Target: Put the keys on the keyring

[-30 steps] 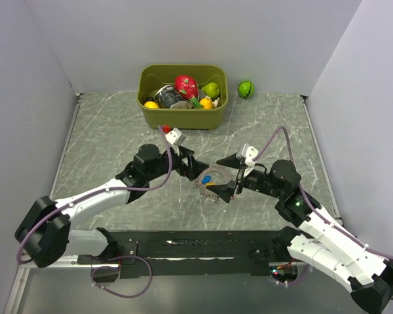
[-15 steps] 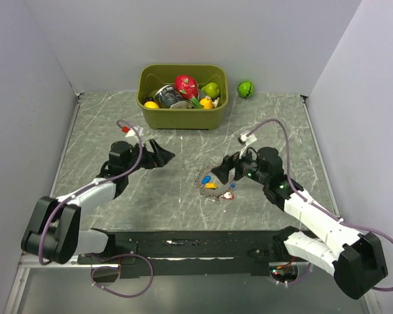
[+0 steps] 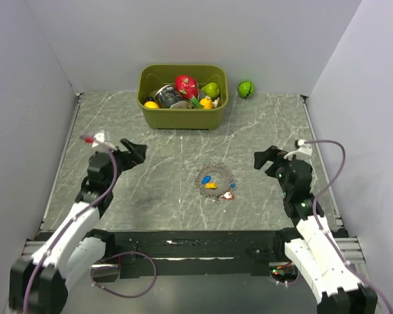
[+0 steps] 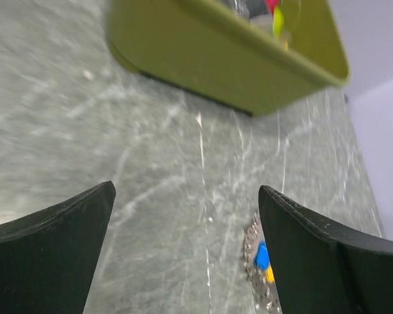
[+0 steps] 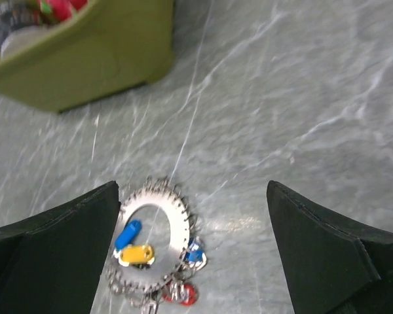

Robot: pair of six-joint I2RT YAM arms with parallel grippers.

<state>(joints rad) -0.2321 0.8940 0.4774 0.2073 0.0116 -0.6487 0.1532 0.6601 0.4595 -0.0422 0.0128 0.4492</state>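
While both arms stood bent over the middle of the desk point(image 3: 150, 196) a second ago, their tips meeting above the keyring point(image 3: 216, 167), they are now drawn back towards the near corners, well apart from it. The left pincer point(image 3: 135, 149) lies to the left and the right pincer point(image 3: 262, 157) to the right. The keyring itself has not shifted. It lies flat at mid-desk, in front of the bin point(image 3: 183, 118), and nothing touches it.

Both pincers are spread wide and carry nothing. The left wrist view shows the left pincer point(image 4: 187, 188) over bare desk, with the ring's edge just visible at lower right. The right wrist view shows the right pincer point(image 5: 192, 186) framing the whole keyring point(image 5: 181, 226).

Counts:
- Two arms, two pincers, one keyring.
- Four keys point(image 3: 211, 186) can be told by head colour. A blue key point(image 5: 128, 233) and a yellow key point(image 5: 136, 254) lie inside the loop. A second blue key point(image 5: 195, 248) and a red key point(image 5: 185, 294) lie at its near-right rim.
- Whether any key is threaded on the ring cannot be told.
- One olive bin of toy fruits stands at the far edge.
- One green ball point(image 3: 246, 88) sits just beside the bin, to its right.
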